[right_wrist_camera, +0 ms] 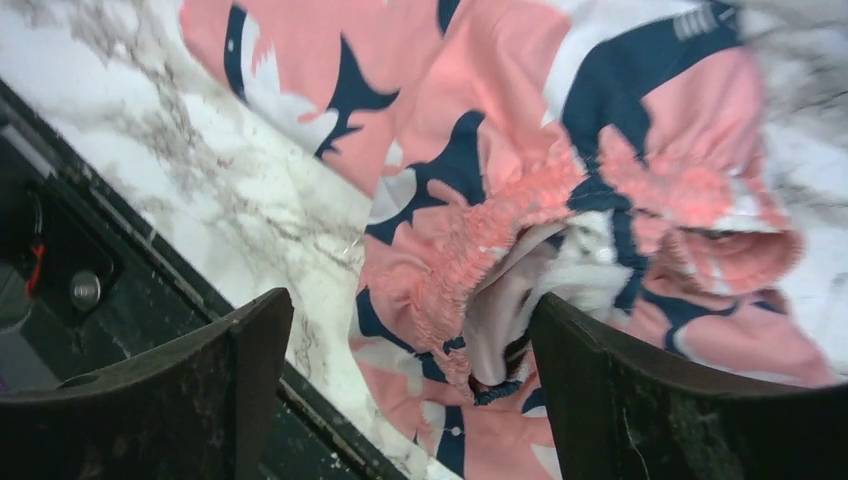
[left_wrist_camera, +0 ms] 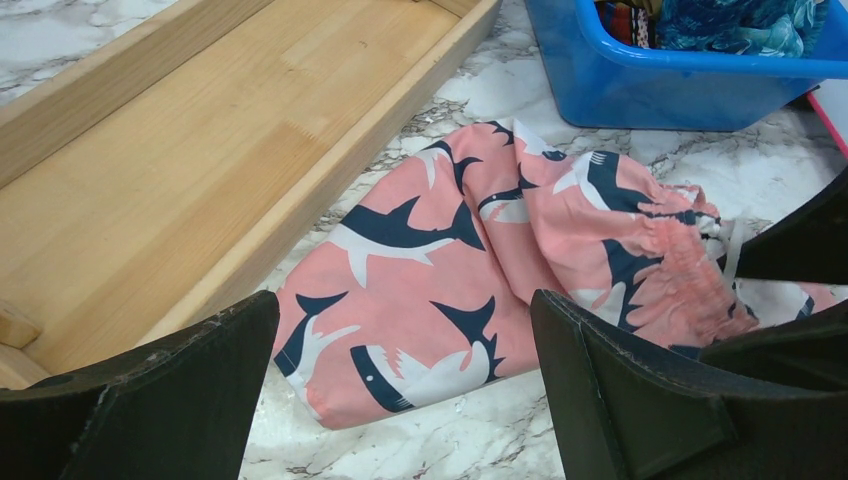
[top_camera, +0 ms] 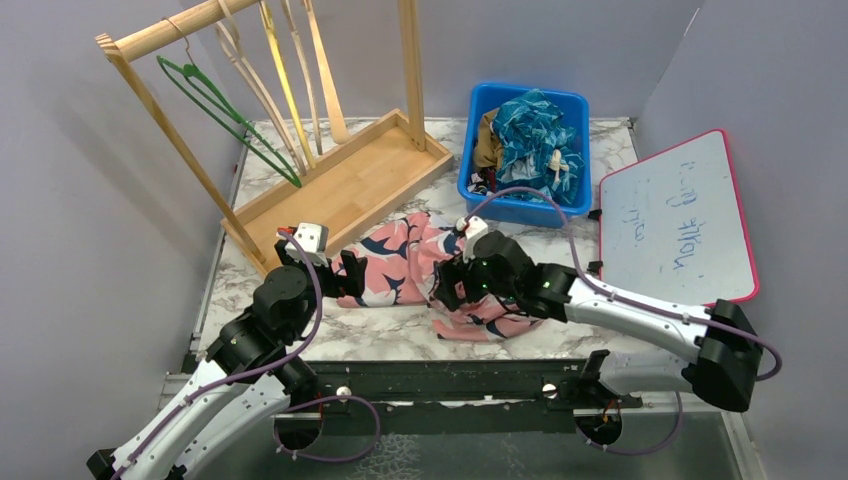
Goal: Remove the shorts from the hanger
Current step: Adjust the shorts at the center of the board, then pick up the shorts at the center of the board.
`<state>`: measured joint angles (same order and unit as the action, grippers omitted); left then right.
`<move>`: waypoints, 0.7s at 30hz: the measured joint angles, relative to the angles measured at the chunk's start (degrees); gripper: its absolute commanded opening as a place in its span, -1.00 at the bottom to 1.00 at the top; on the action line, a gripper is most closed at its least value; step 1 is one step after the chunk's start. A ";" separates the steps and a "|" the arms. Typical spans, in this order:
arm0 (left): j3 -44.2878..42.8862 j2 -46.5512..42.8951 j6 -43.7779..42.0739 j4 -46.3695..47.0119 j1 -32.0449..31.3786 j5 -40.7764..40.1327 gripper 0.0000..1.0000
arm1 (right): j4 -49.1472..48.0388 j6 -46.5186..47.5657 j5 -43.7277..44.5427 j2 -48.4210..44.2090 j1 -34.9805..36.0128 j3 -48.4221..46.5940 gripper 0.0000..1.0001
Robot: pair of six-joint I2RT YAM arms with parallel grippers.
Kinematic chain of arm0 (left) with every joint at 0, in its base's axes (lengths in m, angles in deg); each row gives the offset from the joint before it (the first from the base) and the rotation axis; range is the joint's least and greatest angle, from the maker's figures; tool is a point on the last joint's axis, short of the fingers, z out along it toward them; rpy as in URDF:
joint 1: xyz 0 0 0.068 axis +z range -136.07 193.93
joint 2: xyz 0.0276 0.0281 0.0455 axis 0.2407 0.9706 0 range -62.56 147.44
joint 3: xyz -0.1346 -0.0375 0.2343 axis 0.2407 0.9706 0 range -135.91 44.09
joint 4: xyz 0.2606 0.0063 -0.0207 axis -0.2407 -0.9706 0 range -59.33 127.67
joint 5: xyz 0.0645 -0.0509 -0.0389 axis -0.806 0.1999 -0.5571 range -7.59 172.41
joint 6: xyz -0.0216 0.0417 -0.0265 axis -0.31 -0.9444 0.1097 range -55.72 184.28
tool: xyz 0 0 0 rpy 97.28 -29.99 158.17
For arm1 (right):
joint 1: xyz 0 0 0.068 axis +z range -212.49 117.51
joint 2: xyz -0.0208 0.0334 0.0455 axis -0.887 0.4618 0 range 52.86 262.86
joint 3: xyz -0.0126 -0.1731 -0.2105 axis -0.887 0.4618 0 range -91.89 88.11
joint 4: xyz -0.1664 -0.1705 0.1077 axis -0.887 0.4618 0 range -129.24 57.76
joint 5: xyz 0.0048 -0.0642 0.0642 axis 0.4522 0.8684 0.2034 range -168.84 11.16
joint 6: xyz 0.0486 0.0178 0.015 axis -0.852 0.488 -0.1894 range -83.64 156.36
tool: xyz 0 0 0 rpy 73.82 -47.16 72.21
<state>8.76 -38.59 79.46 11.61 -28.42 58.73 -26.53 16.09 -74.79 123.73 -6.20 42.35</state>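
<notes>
Nearest, the left gripper [left_wrist_camera: 405,345] is hovering over the hem end of the shorts [top_camera: 400,262]. Its fingers are standing wide apart and gripping nothing. The right gripper [right_wrist_camera: 410,340] is hanging just above the gathered waistband, also spread and holding nothing. One arm at each end probably suits a limp garment that sags if lifted from one point.

The one pair of pink shorts with navy-and-white blotches is lying crumpled on the marble table [top_camera: 390,345], free of any hanger. This pair's removal looks done.

Behind it, one blue bin [top_camera: 468,160] is holding a heap of fabric, a teal print on top, probably the collecting place. To the right, one whiteboard [top_camera: 675,215] is leaning against the wall.

Farthest, one wooden rack [top_camera: 340,190] is carrying one green hanger [top_camera: 225,115]. Beside it are what look like four pale ones, crowded edge-on, all bare.
</notes>
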 measured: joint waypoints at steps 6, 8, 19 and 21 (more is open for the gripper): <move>0.00 0.04 0.02 0.00 0.00 0.02 0.98 | 2.38 -2.80 9.49 -0.42 0.00 -3.04 0.99; 0.00 0.04 0.02 0.00 0.00 0.02 0.98 | 4.39 -5.68 11.74 2.75 -0.02 -4.33 0.99; 0.00 0.07 0.22 0.00 0.00 0.02 0.98 | 12.68 -20.48 14.01 28.57 -0.04 -13.38 0.84; 0.00 0.07 0.22 0.00 0.00 0.02 0.98 | 13.66 -21.05 16.15 30.58 0.31 -14.97 0.58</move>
<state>8.76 -38.53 79.68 11.61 -28.42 58.75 -12.87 -4.96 -58.64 154.31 -5.90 27.38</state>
